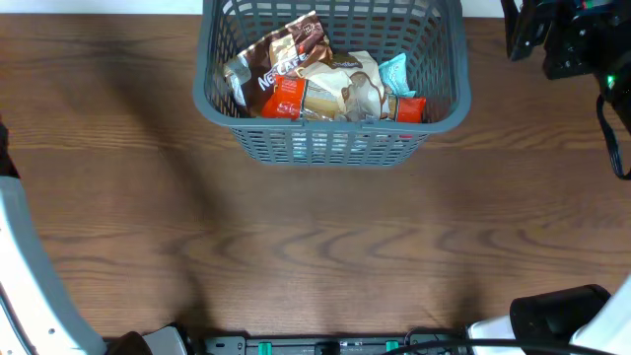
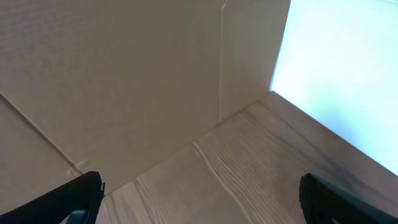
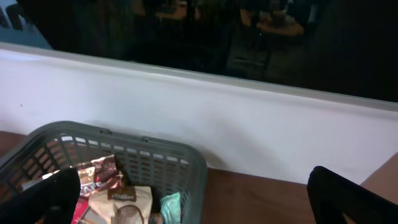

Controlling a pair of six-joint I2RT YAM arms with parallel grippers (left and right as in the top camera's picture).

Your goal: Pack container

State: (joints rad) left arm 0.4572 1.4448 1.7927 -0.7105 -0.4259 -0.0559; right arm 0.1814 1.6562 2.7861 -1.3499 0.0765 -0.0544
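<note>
The left pincer (image 2: 199,193) is spread over bare desk (image 2: 249,162). The right pincer (image 3: 199,199) seems spread too, fingertips barely showing. The container (image 1: 330,143) sits top centre of the overhead frame, holding packets (image 1: 296,74).

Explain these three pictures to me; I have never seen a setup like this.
Two robot arms work at a wooden table. One picture looks down from above; the other two come from cameras on each wrist, so the dark shapes at their bottom corners are that arm's own fingers. On the table stands a blue-grey basket holding food packets, among them a brown Nescafe bag. Both grippers, left and right, are open and hold nothing.
</note>
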